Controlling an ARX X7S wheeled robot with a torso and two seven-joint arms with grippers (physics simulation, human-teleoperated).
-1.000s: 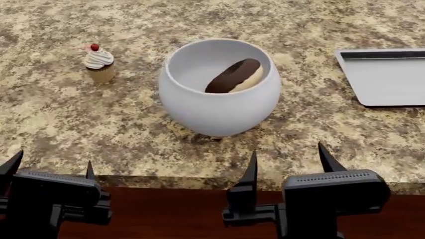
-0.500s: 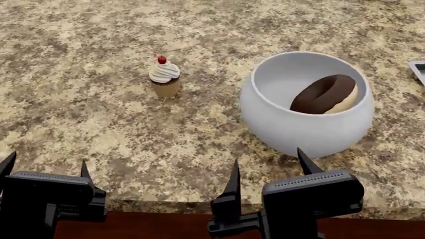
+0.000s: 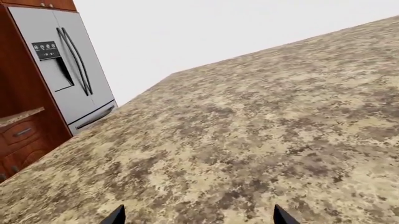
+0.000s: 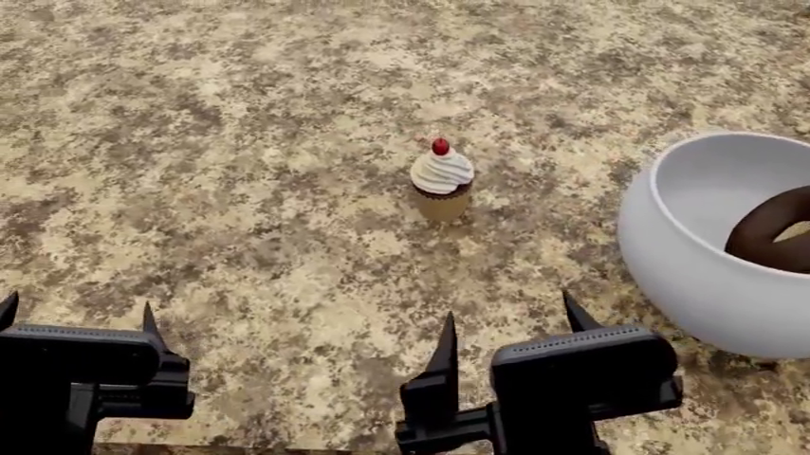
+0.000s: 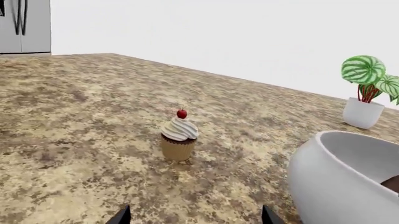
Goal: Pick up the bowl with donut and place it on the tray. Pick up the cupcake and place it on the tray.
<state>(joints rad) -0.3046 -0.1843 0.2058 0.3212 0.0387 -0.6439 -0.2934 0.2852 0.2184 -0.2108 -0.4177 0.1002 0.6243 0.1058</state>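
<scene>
There is one small cupcake (image 4: 442, 180) with a tan wrapper, white swirled frosting and a red cherry, one large glossy white round bowl (image 4: 708, 261), and one ring donut (image 4: 772, 230) with dark chocolate icing. There are two black grippers, one left (image 4: 76, 318) and one right (image 4: 506, 322). Also there is one potted plant (image 5: 367, 91) with striped green leaves in a white pot and one grey steel double-door refrigerator (image 3: 65, 70).

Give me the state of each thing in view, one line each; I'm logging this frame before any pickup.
Cupcake: upright on the counter, untouched, cherry on top.
Bowl: upright on the counter, partly out of frame, not gripped.
Donut: inside the bowl, leaning on its wall.
Left claw: open, empty, over the counter.
Right claw: open, empty, short of the cupcake.
Plant: upright in its white pot.
Fridge: doors shut.
</scene>
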